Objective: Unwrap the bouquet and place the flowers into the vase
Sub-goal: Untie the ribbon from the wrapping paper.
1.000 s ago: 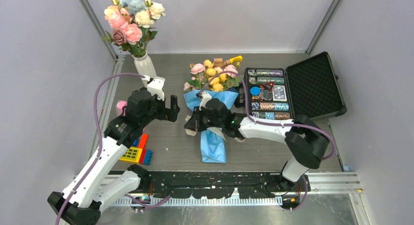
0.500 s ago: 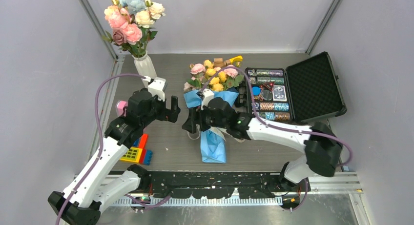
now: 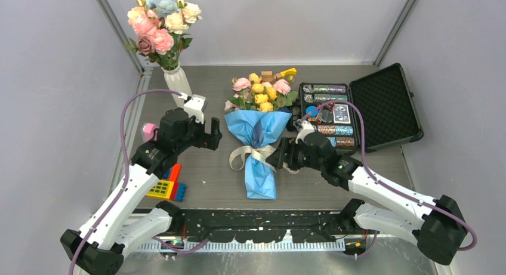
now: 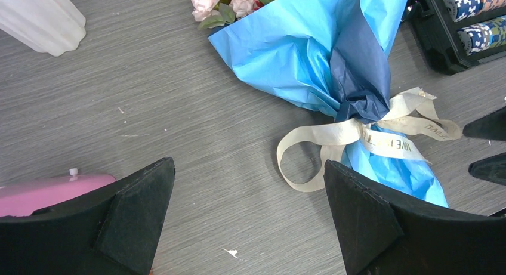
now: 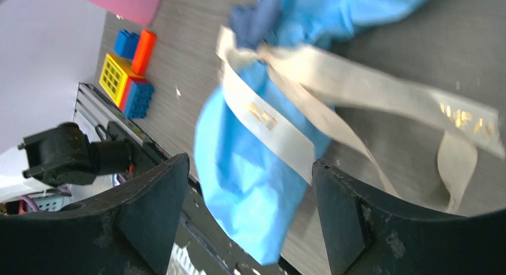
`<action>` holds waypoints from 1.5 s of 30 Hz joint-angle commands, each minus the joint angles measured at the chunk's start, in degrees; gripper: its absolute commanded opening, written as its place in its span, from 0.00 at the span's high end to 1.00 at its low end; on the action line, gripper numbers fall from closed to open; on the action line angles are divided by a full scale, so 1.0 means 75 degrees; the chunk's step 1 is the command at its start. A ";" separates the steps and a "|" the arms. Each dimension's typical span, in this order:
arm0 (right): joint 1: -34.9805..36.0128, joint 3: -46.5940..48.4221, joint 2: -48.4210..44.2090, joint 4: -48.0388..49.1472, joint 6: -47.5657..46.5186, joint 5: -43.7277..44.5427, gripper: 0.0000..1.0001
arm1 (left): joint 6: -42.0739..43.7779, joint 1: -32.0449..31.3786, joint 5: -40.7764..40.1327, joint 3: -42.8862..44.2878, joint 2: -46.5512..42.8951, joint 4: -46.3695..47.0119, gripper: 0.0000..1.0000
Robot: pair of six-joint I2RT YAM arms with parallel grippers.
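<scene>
- Two white and black arms rise from the near edge of the grey, wood-grained table (image 3: 215,185). The left arm is bent at the elbow and reaches forward. Its left gripper (image 3: 210,136) hangs over the table just left of the bouquet, with the fingers spread wide and nothing between them.
- The right arm lies low and long across the near right part. The right gripper (image 3: 278,160) points to the left, just beside the ribbon tails. Its black fingers (image 5: 352,227) stand apart and pinch nothing.
- One hard black case (image 3: 385,105) stands open at the right, with rows of striped chips in its tray.
- The bouquet (image 3: 258,132) lies flat in the middle of the table, between both grippers, with its narrow end toward the arms. Its paper is crinkled, light blue with a dark blue fold at the waist.
- The vase (image 3: 177,81) is white and ribbed. It stands upright at the far left and holds big pink, white and pale-blue blooms (image 3: 160,21).
- The flowers (image 3: 262,91), small yellow and pink roses, come out of the wrap at the far end.
- A flat cream ribbon (image 4: 358,132) goes around the waist of the wrap, and one loop rests on the table.
- Some coloured plastic bricks (image 3: 169,182) and a smooth pink block (image 4: 48,188) lie at the left.
</scene>
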 commanded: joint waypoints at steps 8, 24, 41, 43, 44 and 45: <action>-0.0324 -0.2281 -0.1333 0.2273 0.2648 -0.0669 0.19 | 0.0027 -0.0010 0.0055 0.0004 0.0148 0.0348 0.02; -0.0312 -0.2880 -0.0423 0.3429 0.2732 -0.0407 0.19 | 0.0024 -0.0015 0.0087 -0.0004 0.0185 0.0351 0.02; -0.0299 -0.2812 0.0583 0.4454 0.3026 -0.0787 0.28 | 0.0035 -0.0018 0.0089 -0.0011 0.0178 0.0360 0.02; -0.0290 -0.2825 0.0489 0.4465 0.3076 -0.0785 0.30 | 0.0028 -0.0018 0.0093 -0.0005 0.0165 0.0360 0.02; -0.0289 -0.2830 0.0417 0.4453 0.3106 -0.0765 0.31 | 0.0034 -0.0018 0.0093 -0.0003 0.0163 0.0358 0.02; -0.0289 -0.2826 0.0382 0.4445 0.3113 -0.0754 0.32 | 0.0031 -0.0018 0.0085 -0.0003 0.0153 0.0358 0.02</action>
